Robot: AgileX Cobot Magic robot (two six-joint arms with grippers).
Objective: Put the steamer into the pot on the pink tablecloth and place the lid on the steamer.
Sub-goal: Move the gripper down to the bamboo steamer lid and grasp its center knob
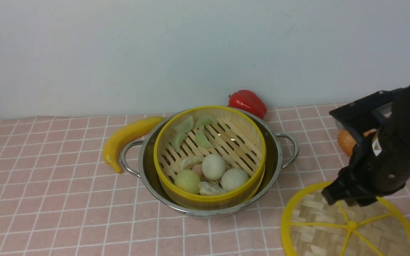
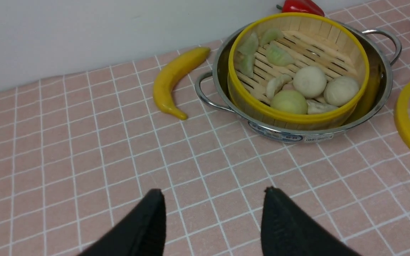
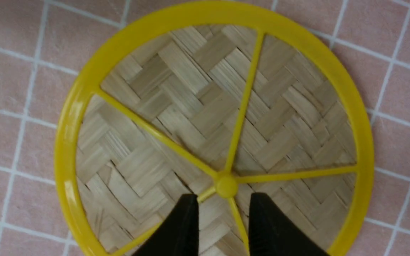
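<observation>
The yellow-rimmed bamboo steamer, holding pale dumplings and buns, sat upright and uncovered inside the shiny steel pot on the pink tablecloth. The woven, yellow-spoked lid lay flat on the cloth, right of the pot and apart from it.

Mirror-shiny stainless-steel pot; steamer of pale matt bamboo slats with glossy yellow plastic rims; lid of rough woven bamboo, smooth plastic spokes; matt pink tablecloth
</observation>
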